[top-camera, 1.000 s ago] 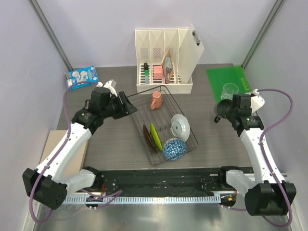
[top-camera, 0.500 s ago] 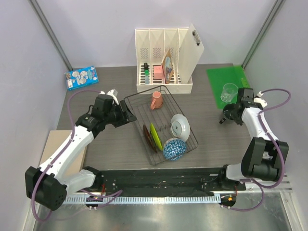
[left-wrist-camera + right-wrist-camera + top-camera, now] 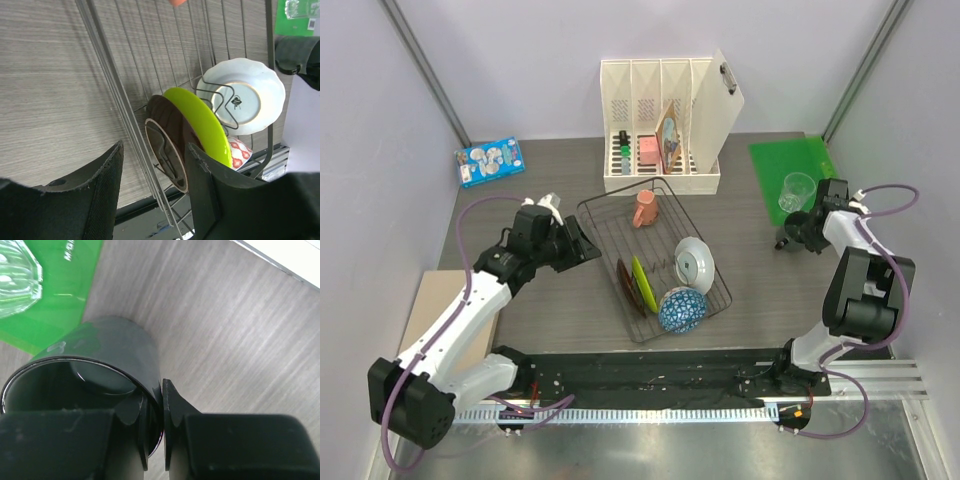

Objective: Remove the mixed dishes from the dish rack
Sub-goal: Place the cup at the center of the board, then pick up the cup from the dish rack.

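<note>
Woodgrain table (image 3: 565,305), lilac walls (image 3: 520,60); dish rack (image 3: 618,232) centre, green mat (image 3: 782,158) right.

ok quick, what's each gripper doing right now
left gripper: open, holding nothing
right gripper: shut on the mug, pinching its wall

white arms (image 3: 460,320), black joints (image 3: 860,295), purple cables (image 3: 461,222)

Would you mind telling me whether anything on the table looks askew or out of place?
The dish rack sits skewed, diagonal to the edges of the table; the cream file holder has its end panel leaning outward.
</note>
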You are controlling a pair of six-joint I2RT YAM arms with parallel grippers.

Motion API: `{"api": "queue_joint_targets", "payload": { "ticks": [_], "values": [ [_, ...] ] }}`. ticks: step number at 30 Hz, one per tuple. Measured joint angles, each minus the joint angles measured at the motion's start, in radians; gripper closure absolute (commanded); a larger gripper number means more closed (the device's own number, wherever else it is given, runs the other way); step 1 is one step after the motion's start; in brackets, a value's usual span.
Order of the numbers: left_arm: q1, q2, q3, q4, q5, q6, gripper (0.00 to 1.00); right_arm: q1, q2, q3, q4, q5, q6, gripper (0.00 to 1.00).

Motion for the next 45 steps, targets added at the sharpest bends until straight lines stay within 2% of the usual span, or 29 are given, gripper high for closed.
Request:
{"api": "queue_joint_targets", "payload": {
  "ticks": [3,4,6,10,17,27,30,31,33,34,35,37,40,45],
  "values": [
    [0.000,0.000,-0.016,0.000,-0.002,-0.003,0.48,0.000,0.031,0.026,0.014,-0.003,0.002,0.84],
    [0.000,0.000,-0.020,-0.001,-0.004,-0.003,0.48,0.000,0.043,0.037,0.021,-0.005,0.003,0.74],
    [0.000,0.000,-0.022,-0.001,-0.008,-0.003,0.48,-0.003,0.062,0.055,0.032,-0.010,0.006,0.62],
    [0.000,0.000,-0.022,-0.001,-0.016,-0.003,0.48,-0.003,0.068,0.061,0.061,-0.025,0.018,0.48],
    [0.000,0.000,-0.022,-0.001,-0.023,-0.002,0.48,-0.004,0.010,0.038,0.060,-0.045,0.021,0.44],
    [0.000,0.000,-0.022,-0.002,-0.026,-0.001,0.44,0.011,-0.302,-0.032,0.043,-0.140,0.062,0.42],
    [0.000,0.003,-0.020,-0.006,-0.027,0.006,0.32,0.050,-0.391,-0.034,0.037,-0.183,0.073,0.42],
    [-0.002,0.005,-0.018,-0.009,-0.026,0.010,0.21,0.066,-0.416,-0.039,0.045,-0.193,0.075,0.42],
    [-0.009,0.020,-0.007,-0.008,-0.022,0.021,0.13,0.140,-0.491,-0.077,0.097,-0.220,0.082,0.36],
    [-0.015,0.032,0.001,-0.005,-0.014,0.026,0.03,0.196,-0.541,-0.114,0.151,-0.234,0.082,0.33],
    [-0.022,0.050,0.013,-0.005,-0.003,0.027,0.00,0.267,-0.590,-0.153,0.204,-0.253,0.080,0.32],
    [-0.030,0.090,0.040,-0.007,0.019,0.033,0.00,0.407,-0.655,-0.204,0.288,-0.261,0.065,0.32],
    [-0.034,0.158,0.093,-0.008,0.050,0.037,0.00,0.591,-0.654,-0.202,0.378,-0.269,-0.002,0.32],
    [-0.040,0.227,0.199,-0.003,0.054,0.042,0.00,0.713,-0.579,-0.196,0.448,-0.239,-0.092,0.32]
  ]
}}
